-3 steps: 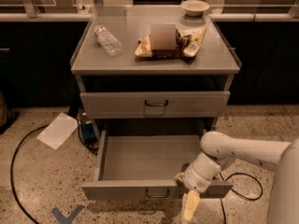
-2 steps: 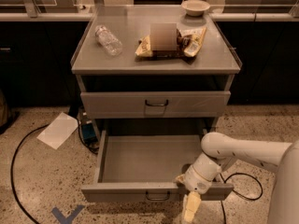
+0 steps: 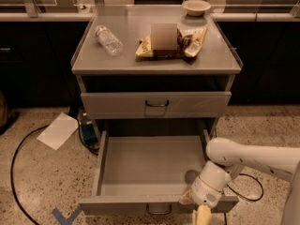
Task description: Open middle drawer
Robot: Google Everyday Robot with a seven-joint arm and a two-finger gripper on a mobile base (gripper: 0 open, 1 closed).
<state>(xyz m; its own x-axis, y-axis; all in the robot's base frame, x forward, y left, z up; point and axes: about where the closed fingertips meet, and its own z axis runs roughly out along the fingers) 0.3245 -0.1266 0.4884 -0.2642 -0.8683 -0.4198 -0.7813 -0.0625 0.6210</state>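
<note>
Low right in my view, the gripper (image 3: 202, 213) sits at the front edge of the middle drawer (image 3: 140, 165), which is pulled out; the gripper holds nothing. Above, another drawer (image 3: 117, 104) is closed. A bottle (image 3: 108, 40) lies on the cabinet top (image 3: 93, 60).

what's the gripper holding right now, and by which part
Nothing. The gripper hangs at the front right corner of the pulled-out wide grey metal drawer, apart from its small dark wire handle.
</note>
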